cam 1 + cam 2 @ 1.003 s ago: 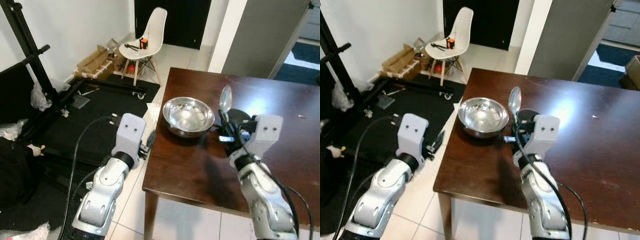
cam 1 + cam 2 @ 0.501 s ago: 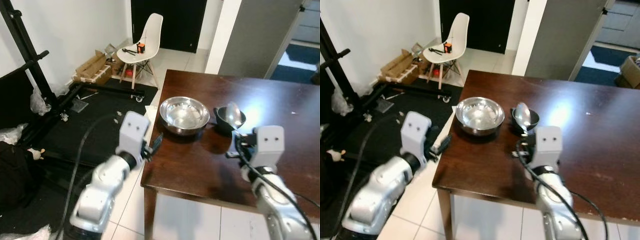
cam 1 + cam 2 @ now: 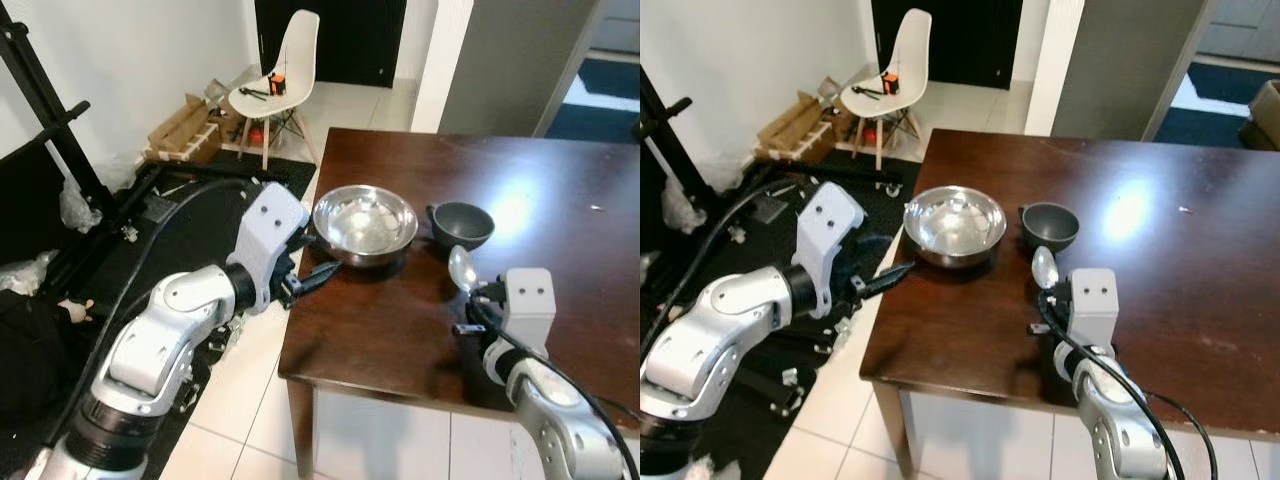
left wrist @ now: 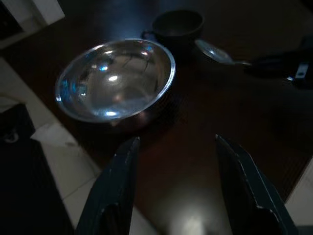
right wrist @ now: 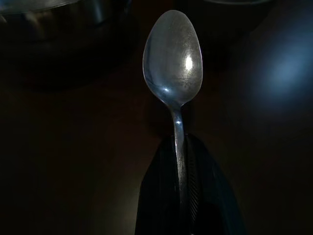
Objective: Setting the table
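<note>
While pinching the spoon (image 5: pixel 172 63) by its handle, right gripper (image 5: pixel 182 147) poised near the bowl (image 3: pixel 364 221) for laying down; left gripper (image 4: pixel 173 166) spread just beside its rim.

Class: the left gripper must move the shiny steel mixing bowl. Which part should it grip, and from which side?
Grip the near rim of the shiny steel mixing bowl, coming from the table's left edge, where the open left gripper waits. The thin upright wall fits between two fingers; the dark grey cup probably crowds the far side.

White chair (image 3: pixel 286 75), cardboard boxes (image 3: pixel 187 125), black stand (image 3: pixel 62 150) on the floor.
</note>
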Available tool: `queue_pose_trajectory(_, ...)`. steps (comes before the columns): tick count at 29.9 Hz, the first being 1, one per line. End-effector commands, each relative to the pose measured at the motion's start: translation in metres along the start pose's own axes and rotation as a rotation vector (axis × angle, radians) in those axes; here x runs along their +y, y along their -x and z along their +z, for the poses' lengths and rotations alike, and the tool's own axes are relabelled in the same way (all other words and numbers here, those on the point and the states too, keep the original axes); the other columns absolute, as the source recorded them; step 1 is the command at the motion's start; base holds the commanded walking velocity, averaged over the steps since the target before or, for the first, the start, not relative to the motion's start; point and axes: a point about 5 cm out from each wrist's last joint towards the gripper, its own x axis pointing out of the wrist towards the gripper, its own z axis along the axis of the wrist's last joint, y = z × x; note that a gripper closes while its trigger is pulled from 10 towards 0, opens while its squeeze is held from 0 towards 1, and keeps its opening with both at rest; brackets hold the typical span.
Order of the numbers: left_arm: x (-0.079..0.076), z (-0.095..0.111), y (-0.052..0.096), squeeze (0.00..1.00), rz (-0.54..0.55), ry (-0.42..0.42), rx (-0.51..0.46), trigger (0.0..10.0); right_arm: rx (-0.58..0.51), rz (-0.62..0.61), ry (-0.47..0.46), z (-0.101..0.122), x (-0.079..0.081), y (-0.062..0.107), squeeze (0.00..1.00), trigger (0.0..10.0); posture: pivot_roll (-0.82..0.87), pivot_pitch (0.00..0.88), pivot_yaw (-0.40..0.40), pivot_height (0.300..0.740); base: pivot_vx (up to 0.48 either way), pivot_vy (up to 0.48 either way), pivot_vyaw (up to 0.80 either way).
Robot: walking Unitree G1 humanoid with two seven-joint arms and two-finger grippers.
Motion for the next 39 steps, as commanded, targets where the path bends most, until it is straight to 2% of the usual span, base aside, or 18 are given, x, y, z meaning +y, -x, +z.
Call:
queue_pose_trajectory(1,-0.001,-0.003,0.0,0.0,-0.019,0.006,0.022,10.0,0.03,0.015,0.003,-0.005,0.002,-0.001,0.0,10.0,-0.04,0.07,0.133,0.74,0.0,0.0,0.0)
queue_pose_trajectory(5,-0.007,-0.003,0.001,0.0,-0.066,0.02,0.044,10.0,0.068,0.021,0.036,-0.007,0.0,-0.006,0.0,10.0,-0.03,0.078,0.134,0.74,0.0,0.0,0.0)
queue_pose_trajectory(12,-0.027,-0.001,-0.003,0.0,-0.14,0.039,0.036,10.0,0.076,0.015,0.028,-0.008,-0.003,-0.015,0.0,10.0,-0.02,0.091,0.141,0.74,0.0,0.0,0.0)
queue_pose_trajectory(19,-0.026,0.0,-0.001,0.0,-0.146,0.037,0.04,10.0,0.058,0.0,-0.011,-0.003,0.0,-0.026,0.0,10.0,-0.01,0.089,0.145,0.74,0.0,0.0,0.0)
queue_pose_trajectory(26,-0.028,0.001,0.0,0.0,-0.149,0.038,0.041,10.0,0.054,-0.009,-0.017,-0.004,0.001,-0.027,0.0,10.0,-0.01,0.087,0.146,0.74,0.0,0.0,0.0)
queue_pose_trajectory(27,-0.028,0.001,-0.001,0.0,-0.15,0.039,0.04,10.0,0.053,-0.009,-0.018,-0.004,0.001,-0.027,0.19,10.0,-0.01,0.087,0.146,0.74,0.0,0.0,0.0)
queue_pose_trajectory(28,-0.029,0.001,-0.001,0.0,-0.151,0.04,0.04,10.0,0.052,-0.007,-0.019,-0.004,0.001,-0.027,0.47,10.0,-0.01,0.085,0.146,0.74,0.0,0.0,0.0)
queue_pose_trajectory(29,-0.029,0.001,-0.001,0.0,-0.151,0.04,0.039,10.0,0.05,-0.006,-0.02,-0.003,0.002,-0.027,1.0,10.0,-0.01,0.085,0.146,0.74,0.0,0.0,0.0)
queue_pose_trajectory(39,-0.032,0.002,-0.003,0.0,-0.158,0.043,0.033,10.0,-0.002,0.015,-0.043,0.005,0.003,-0.029,1.0,10.0,-0.02,0.079,0.145,0.74,0.0,0.0,0.0)
